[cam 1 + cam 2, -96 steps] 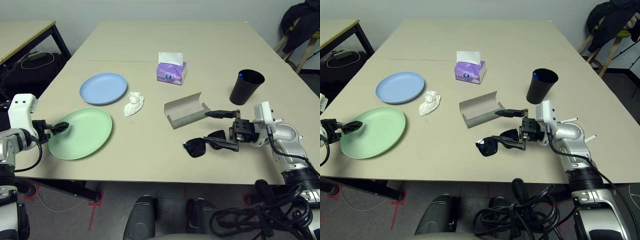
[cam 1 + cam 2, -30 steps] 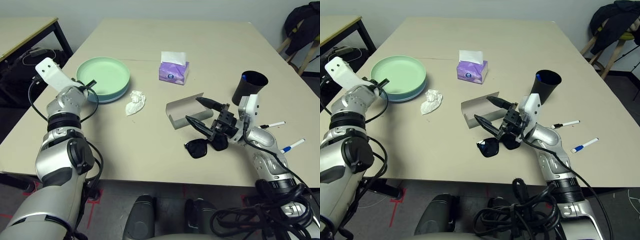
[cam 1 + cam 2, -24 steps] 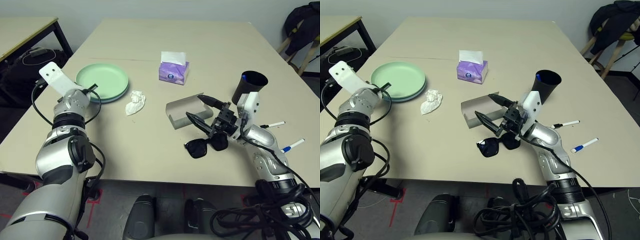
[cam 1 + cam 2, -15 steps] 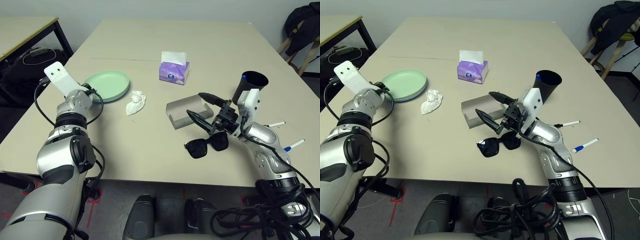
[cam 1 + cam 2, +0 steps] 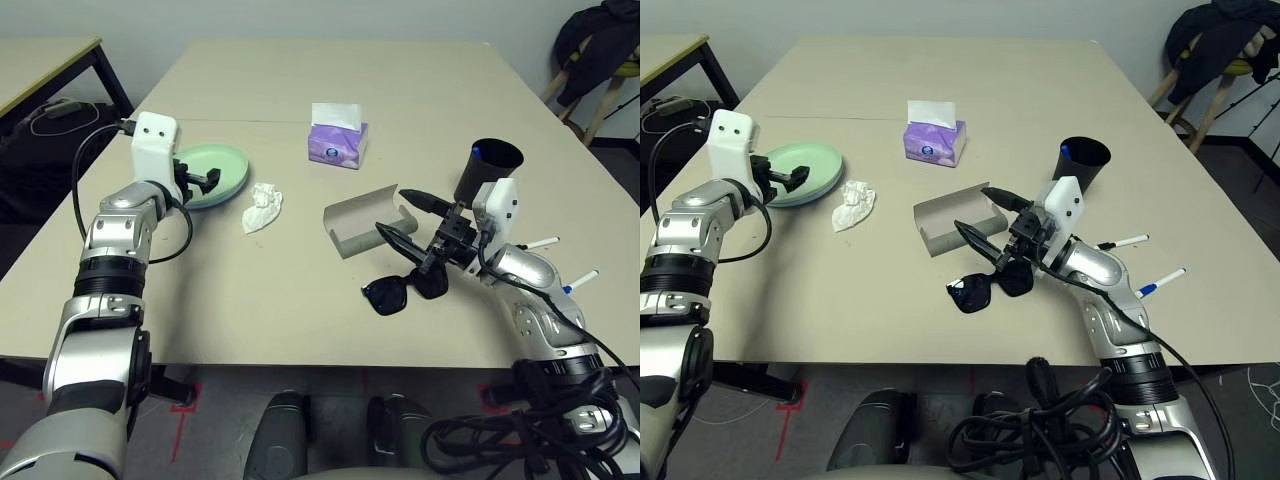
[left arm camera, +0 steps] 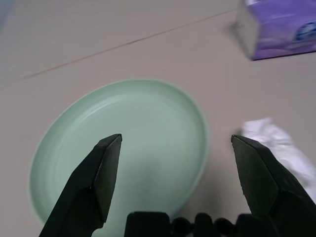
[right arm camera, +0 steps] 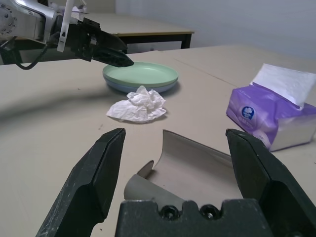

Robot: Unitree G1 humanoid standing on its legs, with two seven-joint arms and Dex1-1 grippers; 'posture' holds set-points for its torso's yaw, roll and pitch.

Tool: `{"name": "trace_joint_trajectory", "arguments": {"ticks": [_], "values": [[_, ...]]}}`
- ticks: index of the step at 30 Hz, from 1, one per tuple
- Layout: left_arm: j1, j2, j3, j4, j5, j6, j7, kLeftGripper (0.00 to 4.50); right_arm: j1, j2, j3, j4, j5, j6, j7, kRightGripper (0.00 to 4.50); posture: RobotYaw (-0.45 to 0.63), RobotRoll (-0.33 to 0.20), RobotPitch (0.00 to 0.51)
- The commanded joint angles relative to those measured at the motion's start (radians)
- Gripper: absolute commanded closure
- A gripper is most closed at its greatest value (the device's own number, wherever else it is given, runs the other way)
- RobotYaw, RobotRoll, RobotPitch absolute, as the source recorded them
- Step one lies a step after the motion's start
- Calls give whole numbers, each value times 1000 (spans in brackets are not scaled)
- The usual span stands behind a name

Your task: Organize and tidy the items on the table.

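Plates [image 5: 215,170] look stacked; both our grippers, left [image 5: 205,179] and right [image 5: 985,222], gape wide, empty. Next, we grasp the crumpled tissue [image 5: 400,291].

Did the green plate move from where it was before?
Yes. The green plate moved away from the table's near edge, toward the tissue box, and now sits on the blue plate.

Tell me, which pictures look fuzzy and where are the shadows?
Left wrist view: the green plate and tissue box look soft and fuzzy. Right wrist view: the crumpled tissue is sharp. Left eye view: the sunglasses cast a soft shadow on the table.
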Motion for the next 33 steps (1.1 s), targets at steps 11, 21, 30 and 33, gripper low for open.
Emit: {"name": "trace_joint_trajectory", "arguments": {"ticks": [11, 21, 30, 33], "values": [[-18, -83, -94, 181, 68, -290, -254, 20, 9, -5, -9, -12, 6, 19, -10, 0, 152, 0, 71], [-100, -166, -139, 410, 168, -341, -191, 20, -4, -21, -19, 11, 5, 10, -6, 0, 148, 0, 57], [-120, -187, -136, 490, 204, -279, -109, 2073, -5, -18, -22, 7, 10, 5, -10, 0, 139, 0, 58], [-114, -185, -119, 469, 189, -273, -112, 3297, 2, -17, -20, 4, 10, 3, -12, 0, 140, 0, 58]]}}
